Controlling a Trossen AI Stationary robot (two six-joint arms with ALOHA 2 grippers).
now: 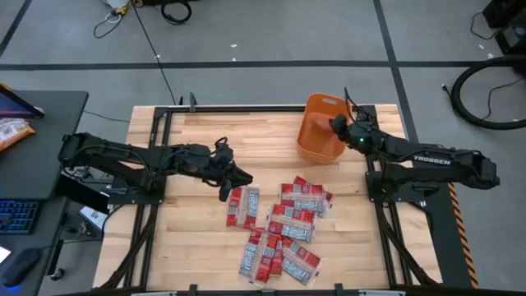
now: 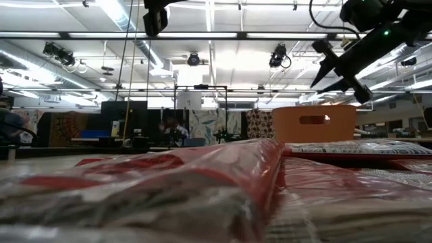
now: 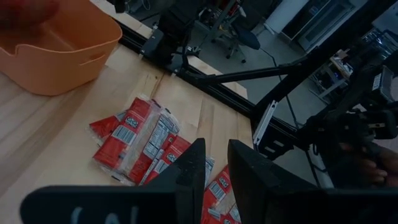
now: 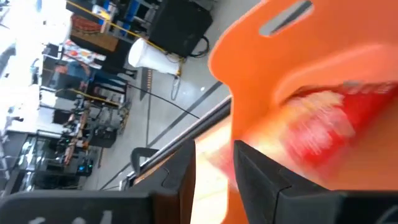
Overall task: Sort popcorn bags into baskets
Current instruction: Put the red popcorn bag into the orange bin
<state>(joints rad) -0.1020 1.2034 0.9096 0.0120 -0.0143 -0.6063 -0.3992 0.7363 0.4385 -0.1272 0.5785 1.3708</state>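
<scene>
Several red popcorn packets (image 1: 279,226) with white label panels lie in a loose heap on the near middle of the wooden table; they also fill the front of the low view (image 2: 169,189). The orange basket (image 1: 315,141) stands near the far right edge. My left gripper (image 1: 233,177) hangs open just left of the heap, above the packets (image 3: 140,140). My right gripper (image 1: 335,125) is open over the basket's rim (image 4: 273,62). A blurred red packet (image 4: 336,118) shows inside the basket, clear of the fingers. In the low view the right gripper (image 2: 341,67) stands above the basket (image 2: 314,123).
A dark side table on the left carries an orange snack bag (image 1: 12,131), a keyboard (image 1: 16,215) and a mouse. Black frame rails (image 1: 156,156) run along the table's edges. Bare wood lies to the near left (image 1: 189,238) and between heap and basket.
</scene>
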